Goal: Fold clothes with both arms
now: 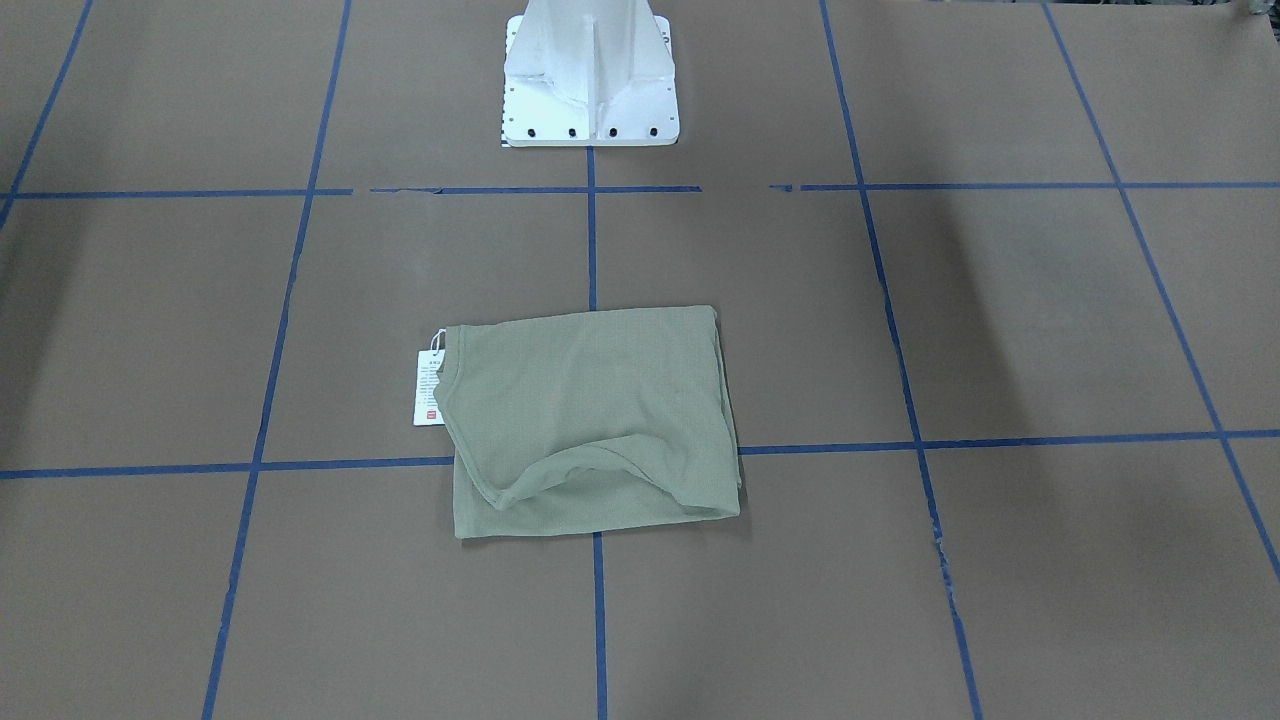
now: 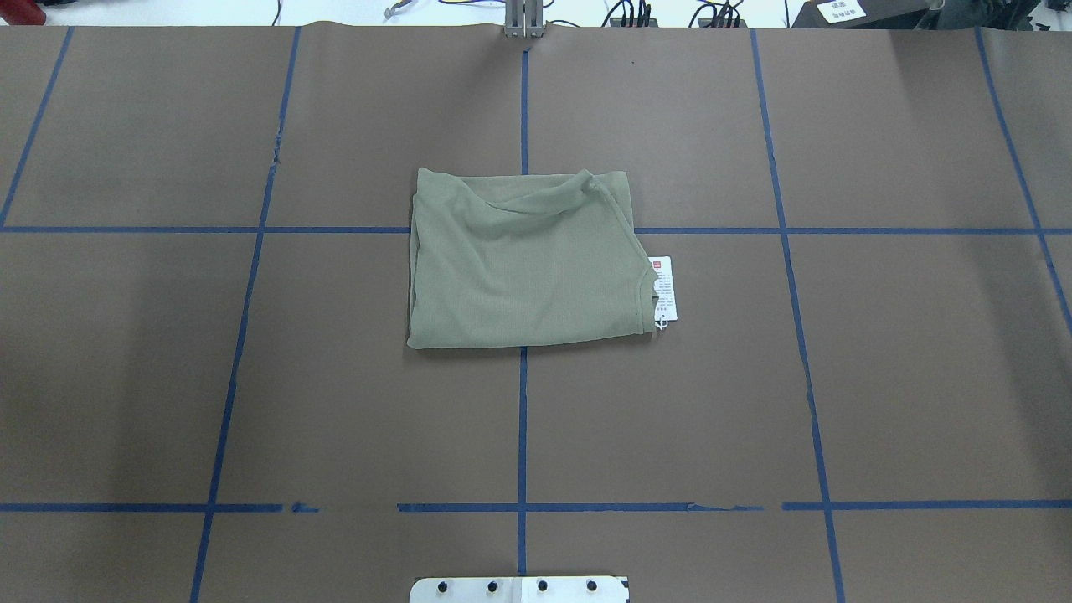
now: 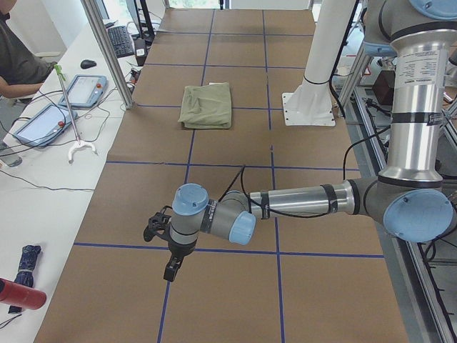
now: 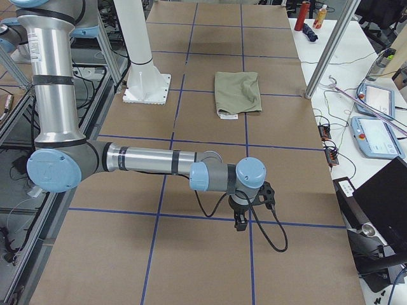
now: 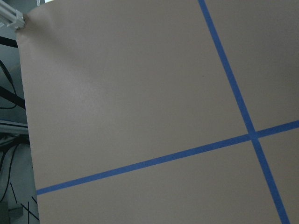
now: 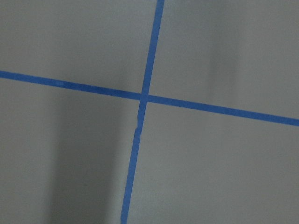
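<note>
Black fingers [image 3: 174, 269]: whether our left gripper [image 3: 172, 271] and right gripper [image 4: 241, 223] are parted or clenched, we cannot tell.
Shirt [image 2: 523, 264]: folded, mid-table, well apart from both.
Surface: brown paper [image 2: 335, 377], blue tape [image 2: 521, 419] grid.
Room: bench [image 3: 43, 186] with tablets [image 3: 84, 89] on one side.

No wording can be read anywhere on the bench [image 2: 921, 377]. The white paper hang tag [image 2: 663, 289], lying at 3 o'clock of the folded shirt [image 2: 523, 264] in the overhead view, carries a small red square [image 2: 657, 264] at its far end and rows of fine grey print, all too small to make out. A white label [image 2: 840, 10] on a dark box [image 2: 896, 10] beyond the bench's far edge, at 1 o'clock of the shirt, bears dark blurred characters. A printed sticker [image 3: 418, 64] on the upright tube of the left arm [image 3: 418, 121] is likewise illegible
</note>
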Tool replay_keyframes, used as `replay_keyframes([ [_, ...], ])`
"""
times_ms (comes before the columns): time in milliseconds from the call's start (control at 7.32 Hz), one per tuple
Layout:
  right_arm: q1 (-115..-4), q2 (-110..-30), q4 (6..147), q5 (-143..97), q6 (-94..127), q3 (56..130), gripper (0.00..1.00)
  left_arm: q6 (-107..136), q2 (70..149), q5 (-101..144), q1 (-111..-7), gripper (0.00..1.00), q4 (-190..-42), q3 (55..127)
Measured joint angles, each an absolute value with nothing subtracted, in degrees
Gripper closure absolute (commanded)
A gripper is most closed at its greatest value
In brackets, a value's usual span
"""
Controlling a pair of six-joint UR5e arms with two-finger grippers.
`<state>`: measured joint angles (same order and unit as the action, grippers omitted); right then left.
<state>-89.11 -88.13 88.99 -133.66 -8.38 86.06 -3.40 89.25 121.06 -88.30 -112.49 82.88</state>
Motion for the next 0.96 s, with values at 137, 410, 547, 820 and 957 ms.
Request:
replay_keyframes([
  [137,-89.2,-89.1,91.4,-133.9,-8.3,87.8,0.0,-3.4,89.2,123.2,-88.3,0.0,-108.3,84.1],
  [410,-90.2,-90.6,97.3,-134.7,-8.2,91.2,0.0,-2.8,88.6,126.9,-88.2,0.0,-100.7,90.2],
  [547,-90.6,-91.3,98.3,-134.8,-8.2,91.9,0.0,-2.7,88.5,128.7,-88.0,0.0,-97.5,92.9],
  [820,-91.0,-92.5,97.9,-134.6,-8.2,92.0,0.0,-2.6,88.4,130.9,-87.9,0.0,-94.2,96.2],
  [957,-91.1,-92.9,97.5,-134.6,-8.3,92.0,0.0,-2.6,88.3,131.0,-87.9,0.0,-93.8,96.8],
])
